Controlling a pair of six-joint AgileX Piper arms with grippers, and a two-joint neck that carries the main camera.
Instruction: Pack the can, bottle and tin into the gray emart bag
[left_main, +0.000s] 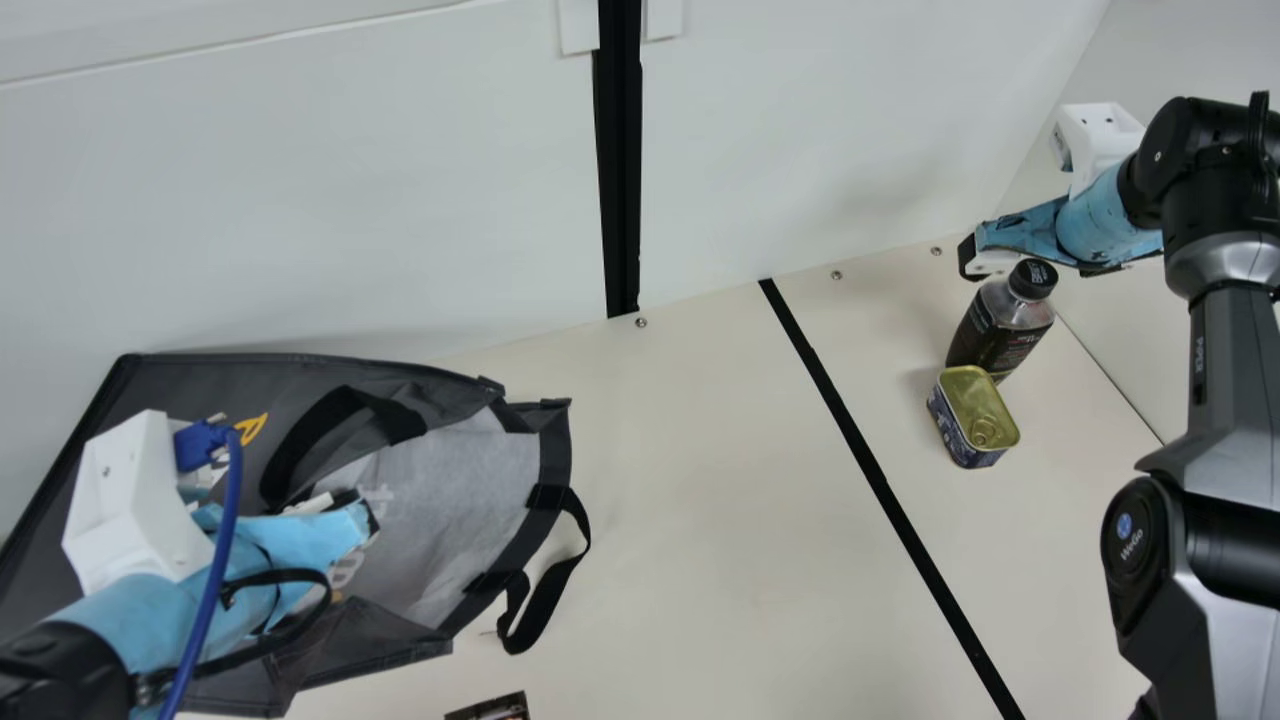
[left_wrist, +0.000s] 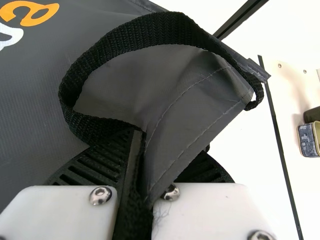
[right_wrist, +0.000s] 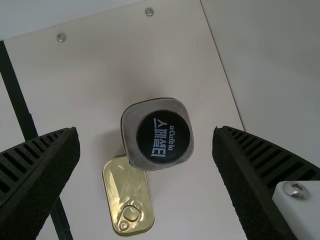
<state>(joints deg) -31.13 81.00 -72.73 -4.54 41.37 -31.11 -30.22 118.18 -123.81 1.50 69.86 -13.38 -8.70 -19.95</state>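
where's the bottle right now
In the main view, the bottle stands on the right side of the table, just beyond the tin and below the open right hand.

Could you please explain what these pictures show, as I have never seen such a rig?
The machine has a left arm and a right arm at a cream table. The main view comes from a camera on the neck between them; the others come from their wrists. The left gripper pinches the edge of the gray emart bag, which lies with its mouth open. A black-capped bottle and a gold-lidded tin stand together; the right gripper is open above the bottle, holding nothing.
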